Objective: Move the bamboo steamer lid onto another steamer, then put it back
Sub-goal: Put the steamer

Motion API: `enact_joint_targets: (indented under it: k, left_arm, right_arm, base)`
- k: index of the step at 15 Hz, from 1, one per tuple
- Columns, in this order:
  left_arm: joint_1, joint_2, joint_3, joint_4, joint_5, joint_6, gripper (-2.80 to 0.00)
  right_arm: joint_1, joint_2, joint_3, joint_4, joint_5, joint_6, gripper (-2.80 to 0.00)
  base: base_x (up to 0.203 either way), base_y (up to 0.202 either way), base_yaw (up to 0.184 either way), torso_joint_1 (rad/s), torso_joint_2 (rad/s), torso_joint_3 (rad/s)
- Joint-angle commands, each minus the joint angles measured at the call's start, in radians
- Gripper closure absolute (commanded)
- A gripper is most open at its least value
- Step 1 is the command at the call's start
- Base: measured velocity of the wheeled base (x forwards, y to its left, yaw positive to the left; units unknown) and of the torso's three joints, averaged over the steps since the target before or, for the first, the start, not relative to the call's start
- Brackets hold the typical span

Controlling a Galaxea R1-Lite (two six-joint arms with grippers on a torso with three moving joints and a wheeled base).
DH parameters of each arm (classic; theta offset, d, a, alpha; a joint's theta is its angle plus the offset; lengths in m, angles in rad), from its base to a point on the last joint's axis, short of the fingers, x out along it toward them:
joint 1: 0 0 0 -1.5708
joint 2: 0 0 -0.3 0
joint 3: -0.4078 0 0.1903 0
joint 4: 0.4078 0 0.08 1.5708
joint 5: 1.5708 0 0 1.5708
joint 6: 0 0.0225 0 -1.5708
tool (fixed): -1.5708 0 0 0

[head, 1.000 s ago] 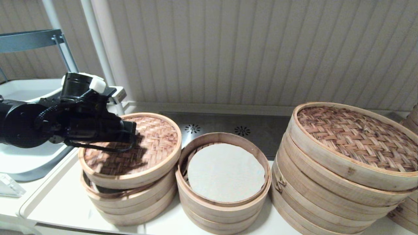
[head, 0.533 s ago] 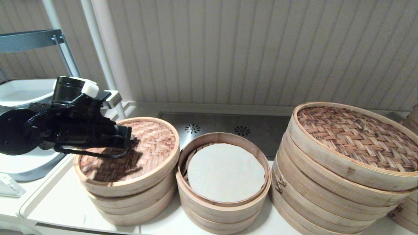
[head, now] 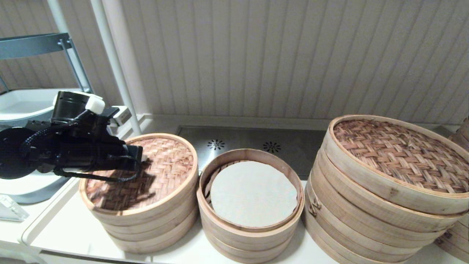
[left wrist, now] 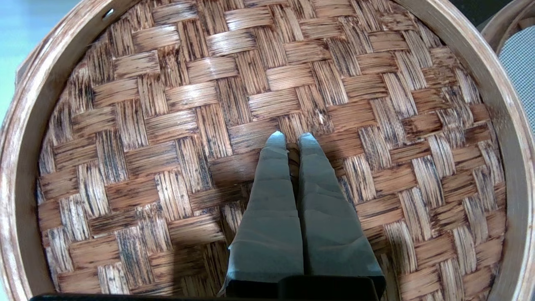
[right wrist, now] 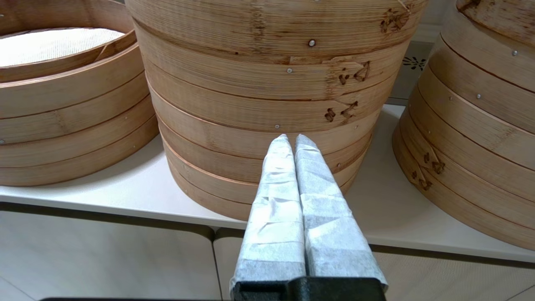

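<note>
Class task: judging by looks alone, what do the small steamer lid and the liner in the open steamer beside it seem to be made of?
Bamboo steamer lid: apparently bamboo, with reddish-brown woven strips, streaky grain and a pale bent-wood rim. Liner: greyish-white, matt and flat; likely paper, possibly cloth.

Along the counter (head: 73,234) front edge, three stacks in a row: at the left end, the bamboo steamer lid (head: 161,165) seated on a small steamer stack (head: 146,229); just beside it on the right, touching, another steamer (head: 253,220), uncovered, with a paper liner (head: 253,193) inside; further right, a much larger steamer stack (head: 366,220) under its own large lid (head: 399,154). Above the small lid's centre, the left hand (left wrist: 292,138).
</note>
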State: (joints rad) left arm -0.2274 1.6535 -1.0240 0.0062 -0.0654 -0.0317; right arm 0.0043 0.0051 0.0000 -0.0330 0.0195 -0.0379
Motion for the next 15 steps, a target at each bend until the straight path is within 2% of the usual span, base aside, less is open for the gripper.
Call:
enact_joint_targets:
  k: [1,8,15]
  left_arm:
    - [0.005,0.009,0.001,-0.003,-0.001,-0.001,0.0]
    - [0.019,0.032,-0.019,-0.012,-0.002,-0.002,0.0]
    - [0.017,0.028,0.01,-0.014,-0.004,-0.001,0.0]
  right_arm:
    - [0.0,-0.001,0.025,-0.001,0.0,0.0,0.0]
    - [0.0,-0.001,0.025,-0.001,0.0,0.0,0.0]
    - [0.0,-0.001,0.025,-0.001,0.0,0.0,0.0]
  base:
    - [0.0,0.0,0.0,0.0,0.0,0.0]
    - [0.0,0.0,0.0,0.0,0.0,0.0]
    - [0.0,0.0,0.0,0.0,0.0,0.0]
